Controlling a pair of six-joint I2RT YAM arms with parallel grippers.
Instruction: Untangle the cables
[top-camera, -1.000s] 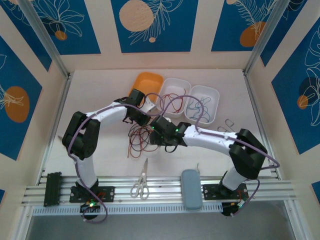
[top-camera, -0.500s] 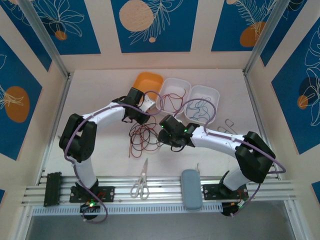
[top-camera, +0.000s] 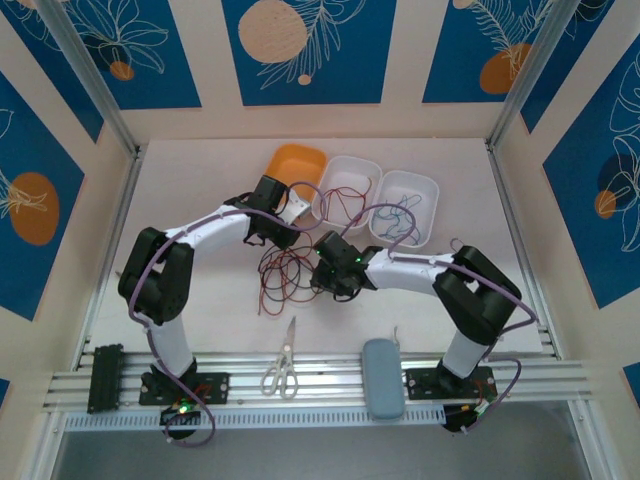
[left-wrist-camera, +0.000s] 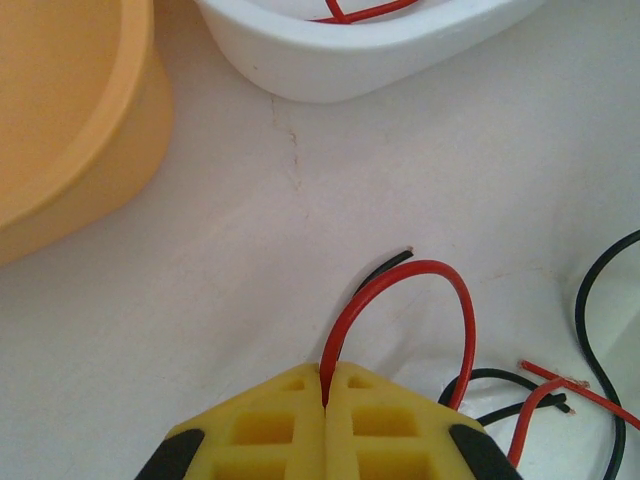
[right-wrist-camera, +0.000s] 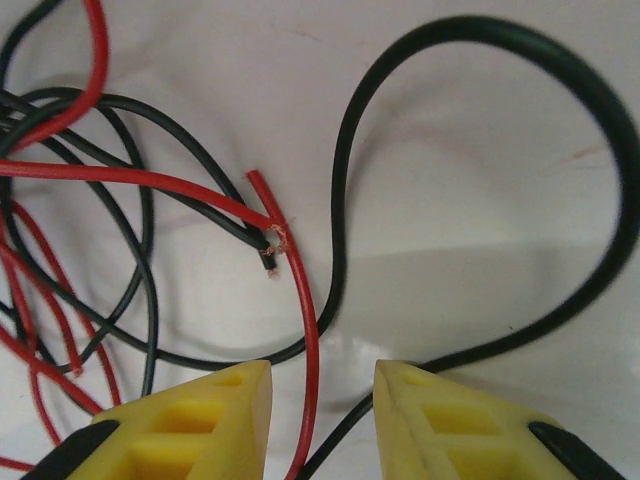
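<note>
The cables (top-camera: 285, 277), thin red and black wires, lie tangled mid-table between both arms. My left gripper (top-camera: 284, 238) sits at the tangle's far edge. In the left wrist view it (left-wrist-camera: 325, 372) is shut on a red cable (left-wrist-camera: 440, 275) that loops up out of the jaws. My right gripper (top-camera: 323, 276) is at the tangle's right side. Its jaws (right-wrist-camera: 322, 375) stand open, with a red cable (right-wrist-camera: 305, 330) and a black cable (right-wrist-camera: 560, 80) running between the fingertips, neither pinched.
At the back stand an orange bowl (top-camera: 296, 165), a white tray (top-camera: 348, 172) with red wires and a white tray (top-camera: 428, 200) with blue wires. Scissors (top-camera: 283, 366) and a grey case (top-camera: 383, 378) lie near the front rail. A wire clip (top-camera: 455, 250) rests at the right.
My right gripper has come down to the wires and its jaws have narrowed, while the right arm folded closer. The left gripper has kept its hold on the red cable.
</note>
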